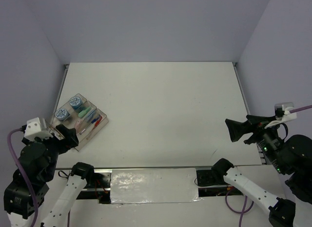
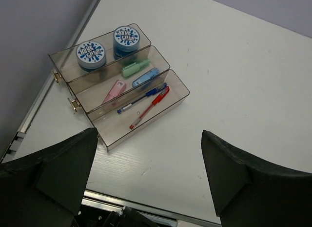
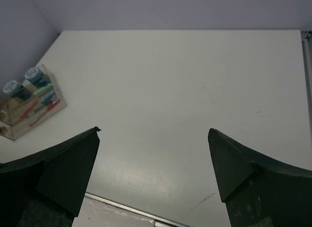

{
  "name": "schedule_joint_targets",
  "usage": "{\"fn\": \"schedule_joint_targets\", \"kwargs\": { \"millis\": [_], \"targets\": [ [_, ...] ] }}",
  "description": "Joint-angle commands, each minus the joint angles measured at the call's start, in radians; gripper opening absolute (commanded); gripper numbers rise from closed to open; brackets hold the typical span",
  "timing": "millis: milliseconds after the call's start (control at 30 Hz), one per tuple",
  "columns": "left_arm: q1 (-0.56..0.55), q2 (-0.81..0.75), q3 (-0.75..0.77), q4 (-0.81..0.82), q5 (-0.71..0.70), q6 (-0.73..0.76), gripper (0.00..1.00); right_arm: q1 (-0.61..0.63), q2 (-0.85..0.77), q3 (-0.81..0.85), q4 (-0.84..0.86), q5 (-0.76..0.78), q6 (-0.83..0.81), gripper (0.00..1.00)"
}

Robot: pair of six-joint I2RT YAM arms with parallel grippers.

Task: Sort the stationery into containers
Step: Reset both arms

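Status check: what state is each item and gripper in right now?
Tray: upright, every compartment occupied.
Tubs: upright, in far compartment.
Capsules: lying in middle compartment.
Pens: lying in near compartment.
Left gripper: open, empty.
Right gripper: open, empty.

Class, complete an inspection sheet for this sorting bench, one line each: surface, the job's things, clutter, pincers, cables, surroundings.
Surface: white table, with a faint scratch near the front right.
Job's things: all are in the clear tray. The tubs with patterned lids are in the far compartment. The green capsule, blue capsule and pink capsule are in the middle one. The blue pen and red pen are in the near one.
Clutter: crinkled sheet between the arm bases.
Pincers: left pincer open and empty, near the tray; right pincer open and empty, far from it.
Cables: purple cable on the left arm; another on the right.
Surroundings: plain lilac walls.
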Motion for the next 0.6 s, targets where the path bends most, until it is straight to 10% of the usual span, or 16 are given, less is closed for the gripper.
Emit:
{"fn": "schedule_joint_targets", "kwargs": {
  "millis": [0, 567],
  "targets": [
    [-0.011, -0.027, 0.01, 0.022, -0.032, -0.031, 0.99, 0.001, -0.018, -0.033, -0.038, 0.072, 0.027, 1.0],
    [-0.014, -0.064, -0.021, 0.029, -0.053, -0.047, 0.99, 0.002, 0.002, -0.116, 0.028, 0.063, 0.035, 1.0]
  ]
}}
